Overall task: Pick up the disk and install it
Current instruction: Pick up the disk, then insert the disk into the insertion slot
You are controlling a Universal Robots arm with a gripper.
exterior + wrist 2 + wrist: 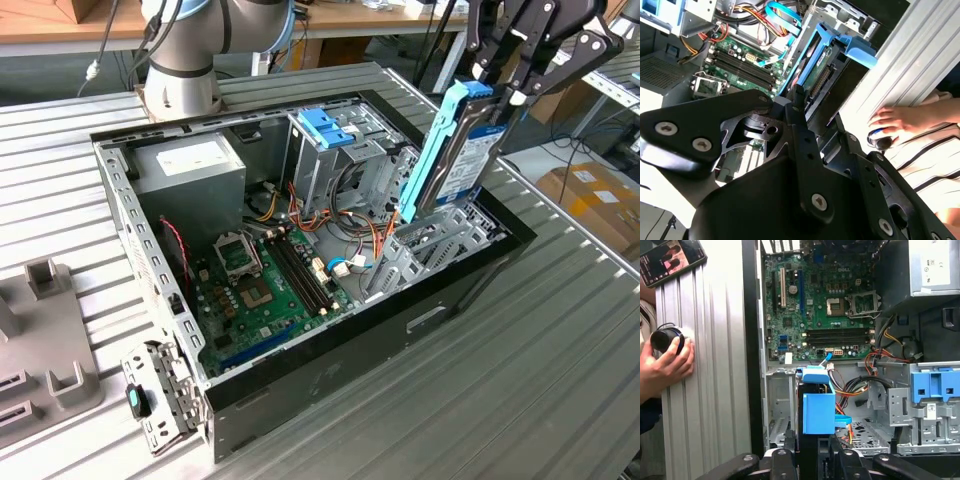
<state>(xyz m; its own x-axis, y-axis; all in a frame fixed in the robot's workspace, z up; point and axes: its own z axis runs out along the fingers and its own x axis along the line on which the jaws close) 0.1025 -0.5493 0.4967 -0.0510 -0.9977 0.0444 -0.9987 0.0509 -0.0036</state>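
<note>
two black fingers of the gripper (497, 102) are closed on the upper end of the disk (472, 165), pinching it across its flat sides. the disk stands nearly on end and leans a little. its silver body with a white-and-blue label is clipped in a light-blue carrier frame (430, 150). its lower end is down at the metal drive bay (440, 245), in the corner of the open computer case (330, 365) at the exterior view's right. whether it rests on the bay i cannot tell. in the first wrist view the carrier's blue end tab (818, 412) sits just beyond the fingers, over the bay.

beyond the disk, orange, yellow and black wires (385, 235) run across the case floor. a tall metal cage (320, 170) carries a blue plastic bracket (325, 125). further in lies the green motherboard (260, 285) with its cpu socket (232, 258) and black memory slots (300, 275). past that, the grey power-supply box (190, 165) with a white sticker sits in the far corner.

the case lies on its side on a ribbed aluminium table (520, 400). outside the case wall, in the first wrist view, a person's hand (667, 365) rests on the table, cupping a small black knob (664, 338). a phone (670, 260) lies further along. the arm's base (185, 60) stands on the table behind the case.
</note>
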